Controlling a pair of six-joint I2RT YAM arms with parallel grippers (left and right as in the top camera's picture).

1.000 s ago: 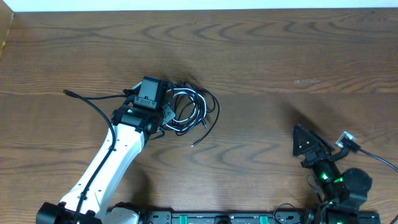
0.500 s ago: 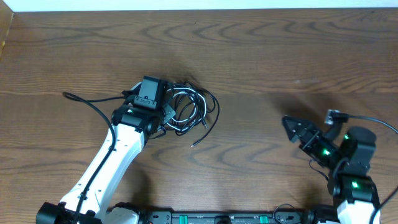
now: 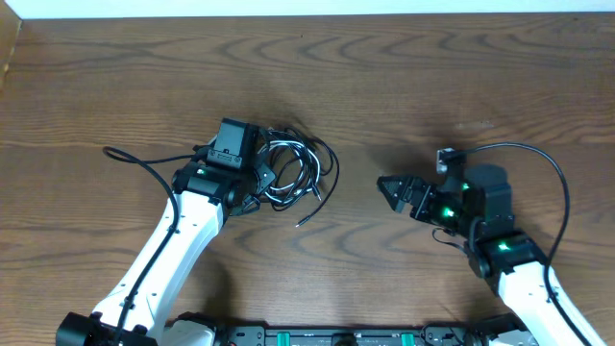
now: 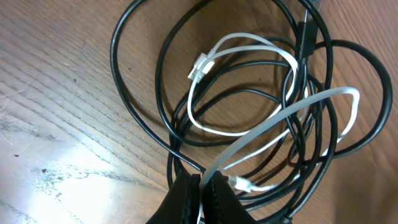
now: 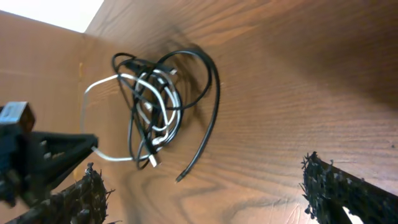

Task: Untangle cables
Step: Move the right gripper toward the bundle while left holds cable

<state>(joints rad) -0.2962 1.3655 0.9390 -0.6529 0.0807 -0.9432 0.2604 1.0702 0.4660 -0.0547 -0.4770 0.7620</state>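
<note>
The cables (image 3: 296,171) lie as one tangle of black loops and a white cord left of the table's middle. My left gripper (image 3: 258,183) sits at the tangle's left edge. In the left wrist view it (image 4: 202,185) is shut on a pale loop of the white cord (image 4: 292,109), with the black cords (image 4: 143,118) coiled beyond. One black loose end (image 3: 301,221) trails toward the front. My right gripper (image 3: 392,189) stands open to the right of the tangle, pointing at it and apart from it. In the right wrist view it (image 5: 205,186) holds nothing, and the cables (image 5: 155,106) lie ahead.
The left arm's own thick black wire (image 3: 144,165) arcs over the table to the left of the tangle. The right arm's wire (image 3: 550,171) loops at the right. The table's far edge (image 3: 307,13) meets a white wall; a rail (image 3: 336,336) runs along the front.
The right arm has swung from the front right corner leftward to just right of the tangle, its jaws open. The left gripper has stayed shut at the tangle.
</note>
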